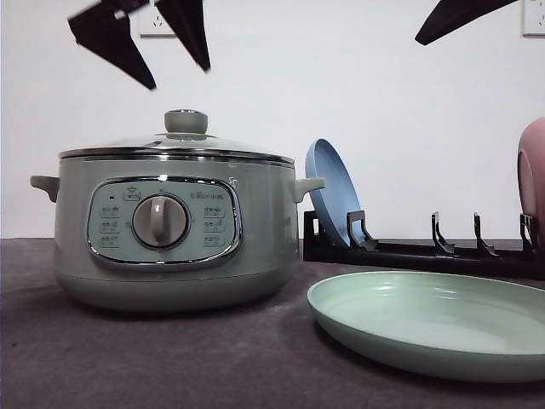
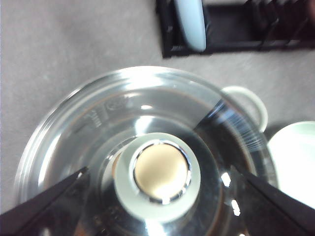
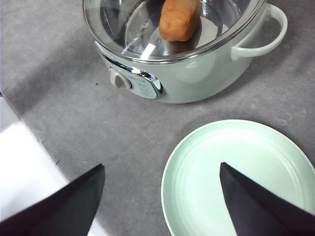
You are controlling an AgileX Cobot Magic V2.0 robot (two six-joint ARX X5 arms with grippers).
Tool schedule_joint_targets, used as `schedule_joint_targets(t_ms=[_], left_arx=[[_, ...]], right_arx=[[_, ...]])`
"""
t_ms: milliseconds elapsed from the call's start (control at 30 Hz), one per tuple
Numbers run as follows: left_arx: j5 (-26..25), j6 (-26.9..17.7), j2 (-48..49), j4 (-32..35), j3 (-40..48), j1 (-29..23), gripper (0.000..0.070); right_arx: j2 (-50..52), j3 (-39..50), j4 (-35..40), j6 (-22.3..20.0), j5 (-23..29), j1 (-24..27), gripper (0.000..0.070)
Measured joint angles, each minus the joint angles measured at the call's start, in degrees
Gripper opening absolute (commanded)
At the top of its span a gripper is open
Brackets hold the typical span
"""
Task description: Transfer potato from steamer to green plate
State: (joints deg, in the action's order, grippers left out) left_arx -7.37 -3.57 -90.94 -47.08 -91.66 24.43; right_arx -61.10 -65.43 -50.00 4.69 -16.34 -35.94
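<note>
The steamer (image 1: pixel 174 234) stands left of centre with its glass lid (image 2: pixel 98 123) on. Through the glass I see the potato (image 3: pixel 179 19), an orange-brown lump lying inside the pot. My left gripper (image 1: pixel 180 78) hangs open a little above the lid's green knob (image 1: pixel 186 121), with one finger on each side of the knob (image 2: pixel 160 174) in the left wrist view. The green plate (image 1: pixel 434 324) lies flat to the right of the steamer and holds nothing. My right gripper (image 3: pixel 161 166) is open and high up, near the plate's (image 3: pixel 241 177) left rim.
A black dish rack (image 1: pixel 426 251) stands behind the green plate. It holds an upright blue plate (image 1: pixel 330 192), and a pink plate (image 1: pixel 532 183) sits at the right edge. A white surface (image 3: pixel 19 167) borders the grey table mat (image 3: pixel 74 98).
</note>
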Motion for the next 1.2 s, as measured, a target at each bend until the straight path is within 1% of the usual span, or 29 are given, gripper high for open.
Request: schedule_joint_targets(t_ms=[233,833,900,967,1000,1100,1200], left_arx=[[0.1,-0.2,-3.0,1.9,0.0,0.6,0.0556],[0.2,-0.2,-6.5,1.4,0.0,0.8,0.0548],[0.4,-0.2,-6.5,1.1,0.0,0.8,0.0522],[1.3,-0.2,-6.5,0.2,0.0,0.9,0.0474],[1.7,-0.2,-6.5,-0.3,0.0,0.9,0.0461],[2.5,-0.2,-6.5,-0.8,0.0,0.9,0.0456],[2.8,-0.2,-6.5,-0.9,0.0,0.9,0.0404]], right_arx=[[0.0,0.0,0.0,0.0,0.0,0.0,0.0463],[0.0,0.0,0.0,0.0,0.3,0.0,0.0463],[0.0,0.0,0.0,0.0,1.5,0.0,0.0463],[0.0,0.0,0.0,0.0,2.4,0.0,0.0463],[0.0,0.0,0.0,-0.1,2.7,0.0,0.0463],[0.0,0.0,0.0,-0.2,2.9,0.0,0.0463],[0.0,0.0,0.0,-0.2,2.9,0.0,0.0463]])
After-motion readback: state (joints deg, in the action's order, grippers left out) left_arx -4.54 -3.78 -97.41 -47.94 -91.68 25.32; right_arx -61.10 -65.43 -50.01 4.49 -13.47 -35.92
